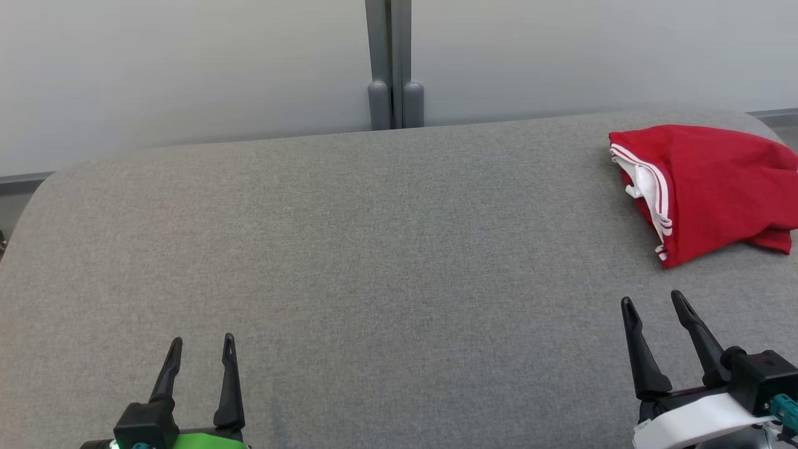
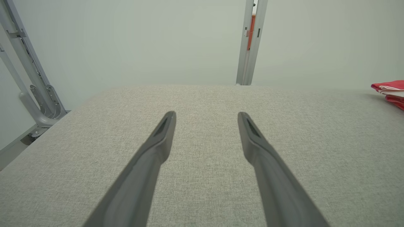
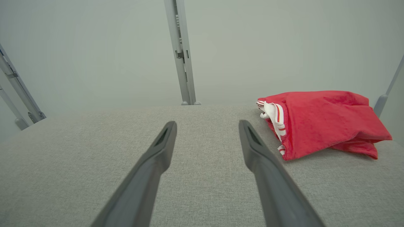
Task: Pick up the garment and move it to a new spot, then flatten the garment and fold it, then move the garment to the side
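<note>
The garment (image 1: 711, 187) is red with white striped trim, lying in a folded bundle at the far right of the grey fabric table (image 1: 374, 249). The right wrist view has the garment (image 3: 322, 123) just right of and beyond the fingers. Its red edge (image 2: 389, 91) peeks in at the right border of the left wrist view. My right gripper (image 1: 654, 302) is open at the lower right, a short way in front of the garment and apart from it. At the lower left my left gripper (image 1: 201, 343) is open too, holding nothing.
A grey upright post (image 1: 393, 62) stands behind the table's far edge against a pale wall. Metal frame legs (image 2: 34, 94) rise beyond the table's left side. The table's far corners are rounded.
</note>
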